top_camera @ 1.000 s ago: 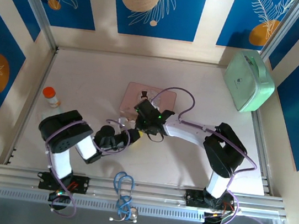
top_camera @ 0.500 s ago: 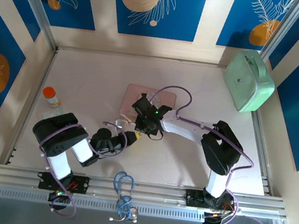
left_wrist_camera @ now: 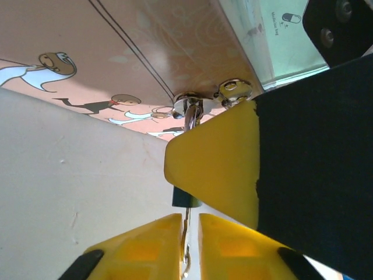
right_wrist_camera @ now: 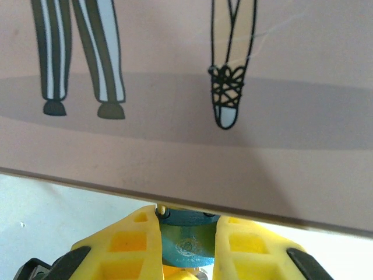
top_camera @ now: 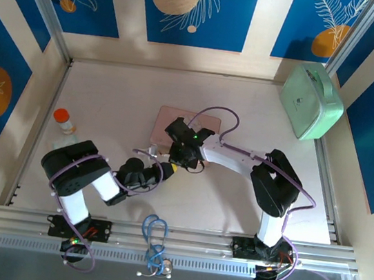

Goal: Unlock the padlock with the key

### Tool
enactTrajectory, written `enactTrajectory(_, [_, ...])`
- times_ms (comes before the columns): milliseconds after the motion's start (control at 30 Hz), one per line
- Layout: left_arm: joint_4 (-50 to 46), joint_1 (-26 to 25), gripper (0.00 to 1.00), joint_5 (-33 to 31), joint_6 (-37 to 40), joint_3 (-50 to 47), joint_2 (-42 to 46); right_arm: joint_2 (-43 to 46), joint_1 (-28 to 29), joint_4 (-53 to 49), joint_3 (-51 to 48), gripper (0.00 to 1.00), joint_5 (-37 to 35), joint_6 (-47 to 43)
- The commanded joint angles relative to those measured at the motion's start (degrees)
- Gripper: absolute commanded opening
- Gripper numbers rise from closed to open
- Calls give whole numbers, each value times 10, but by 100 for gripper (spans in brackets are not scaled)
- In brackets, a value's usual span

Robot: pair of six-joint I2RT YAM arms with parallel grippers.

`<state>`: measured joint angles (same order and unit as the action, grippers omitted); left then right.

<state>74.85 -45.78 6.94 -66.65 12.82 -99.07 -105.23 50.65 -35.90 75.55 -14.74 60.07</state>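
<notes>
Top external view, nearest edge first: one blue cable loop [top_camera: 154, 236] lying between the two arm bases, no part of the job. Farther in, over the middle of the bench [top_camera: 122, 103], two pincers meeting tip to tip. Left pincer [left_wrist_camera: 187, 220]: fingers drawn almost together on a thin silvery strip hanging below the lock, most likely the key [left_wrist_camera: 185, 245]. Right pincer [right_wrist_camera: 186, 224]: clamped on the teal body of the padlock [right_wrist_camera: 187, 245], held just at the near edge of the pink picture tin [right_wrist_camera: 163, 157], silvery shackle [left_wrist_camera: 189, 109] up against that edge at what seems the clasp. By the look of it: one tiny padlock, light, rigid metal, smooth and apt to twist between pads, so best gripped across the flat faces of the body, as now; one key, thin, easily bent or dropped, best pinched on its bow and turned gently in line with the keyhole. Level with the tin, well off to the left: one orange-capped bottle [top_camera: 64, 123]. Farthest, in the right corner: one mint-green case [top_camera: 311, 102].
</notes>
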Motion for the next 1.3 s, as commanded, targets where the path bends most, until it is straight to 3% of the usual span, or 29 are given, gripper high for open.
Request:
enactTrajectory(0, [-8, -4, 14, -4, 20, 12, 16, -7, 0, -16, 18, 0, 23, 12])
enactTrajectory(233, [18, -8, 27, -9, 3, -8, 13, -10, -4, -18, 20, 0, 28, 17])
enactTrajectory(433, [43, -9, 18, -5, -3, -5, -12, -10, -3, -13, 15, 0, 30, 20])
enactTrajectory(667, [58, -9, 14, 0, -7, 8, -38, -11, -2, -10, 12, 0, 32, 24])
enactTrajectory(833, [50, -10, 3, -10, 2, 8, -28, -13, 0, -11, 12, 0, 33, 29])
enactTrajectory(1267, [-34, -9, 0, -27, 36, 26, 20, -12, 5, -4, 1, 0, 39, 41])
